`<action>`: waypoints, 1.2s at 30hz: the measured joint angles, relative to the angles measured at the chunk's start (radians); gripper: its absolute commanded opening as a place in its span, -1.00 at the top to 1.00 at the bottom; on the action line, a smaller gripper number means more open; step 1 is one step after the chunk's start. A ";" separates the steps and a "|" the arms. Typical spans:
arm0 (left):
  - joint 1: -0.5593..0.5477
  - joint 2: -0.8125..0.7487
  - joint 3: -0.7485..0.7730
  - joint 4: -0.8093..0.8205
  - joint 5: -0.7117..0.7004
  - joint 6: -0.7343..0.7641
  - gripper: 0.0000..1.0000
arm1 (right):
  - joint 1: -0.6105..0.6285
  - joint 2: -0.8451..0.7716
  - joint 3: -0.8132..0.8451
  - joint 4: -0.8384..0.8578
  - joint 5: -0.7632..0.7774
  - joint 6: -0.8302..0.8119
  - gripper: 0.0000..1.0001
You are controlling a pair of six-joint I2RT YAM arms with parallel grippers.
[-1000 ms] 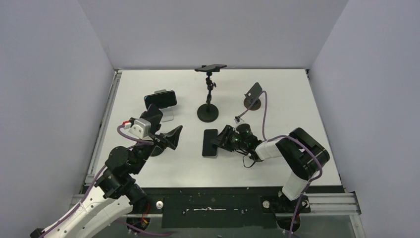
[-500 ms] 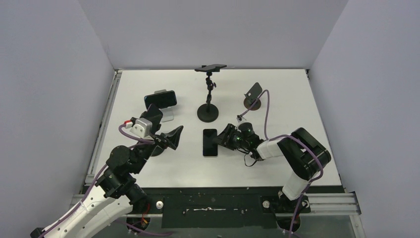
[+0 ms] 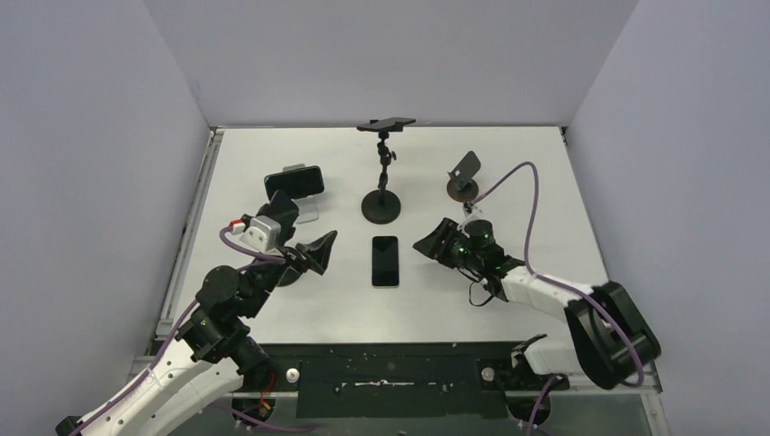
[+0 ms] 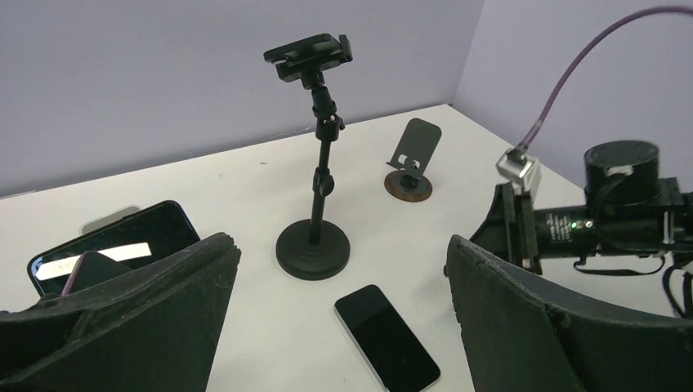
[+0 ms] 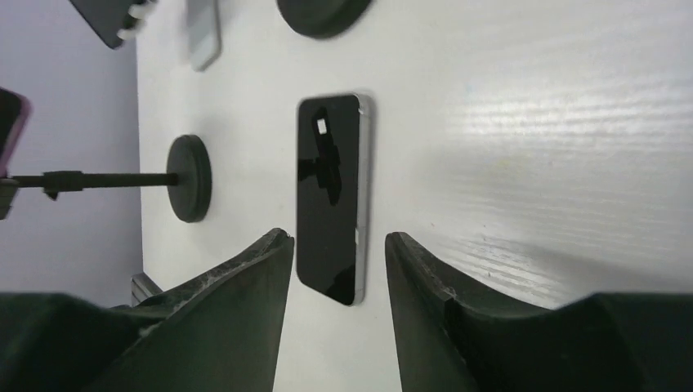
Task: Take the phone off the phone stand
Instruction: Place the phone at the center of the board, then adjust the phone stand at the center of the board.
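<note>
A black phone point(image 3: 385, 261) lies flat, screen up, on the white table, in front of the tall stand's base point(image 3: 381, 206). My right gripper point(image 3: 429, 243) is open and empty just right of the phone, apart from it. In the right wrist view the phone point(image 5: 331, 196) lies ahead of the open gripper point(image 5: 337, 238). My left gripper point(image 3: 322, 247) is open and empty left of the phone. In its wrist view the phone point(image 4: 387, 337) lies below the gripper point(image 4: 341, 243). The small black stand point(image 3: 465, 173) at the back right is empty.
A tall black stand with a phone in its clamp point(image 3: 386, 123) rises at the back centre. Another phone point(image 3: 294, 181) rests on a silver stand at the left, behind my left arm. A purple cable point(image 3: 518, 177) arcs above my right wrist. Pale grey walls enclose the table.
My right gripper has drawn back to the right, away from the phone. The phone now lies straight and free on the table. The left arm has barely moved.
</note>
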 measured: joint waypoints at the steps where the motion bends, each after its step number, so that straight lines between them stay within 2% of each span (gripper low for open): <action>1: 0.000 0.001 0.000 0.000 0.000 0.000 -0.95 | -0.004 -0.058 0.014 -0.054 0.021 -0.028 -0.10; 4: 0.001 0.007 0.000 0.001 0.005 0.000 -0.95 | -0.006 -0.204 0.099 -0.220 0.126 -0.118 -0.27; 7: 0.003 0.017 0.000 0.000 0.012 0.000 -0.95 | -0.042 -0.295 0.175 -0.314 0.208 -0.190 -0.29; 9: 0.005 0.022 0.000 0.000 0.018 -0.001 -0.95 | -0.105 -0.334 0.193 -0.345 0.232 -0.220 -0.29; 14: 0.008 0.024 0.000 0.001 0.033 -0.002 -0.95 | -0.372 -0.333 0.175 -0.356 0.213 -0.245 -0.23; 16: 0.008 0.026 0.000 0.001 0.037 -0.003 -0.95 | -0.413 -0.307 0.149 -0.327 0.214 -0.245 -0.23; 24: 0.008 0.023 0.000 0.001 0.045 -0.008 -0.95 | -0.417 -0.061 0.170 -0.126 0.185 -0.245 -0.17; 30: 0.013 0.012 0.000 0.002 0.074 -0.011 -0.95 | -0.489 0.166 0.241 0.123 0.050 -0.247 -0.18; 36: 0.013 0.006 -0.001 0.003 0.087 -0.013 -0.95 | -0.534 0.311 0.329 0.269 -0.070 -0.265 -0.15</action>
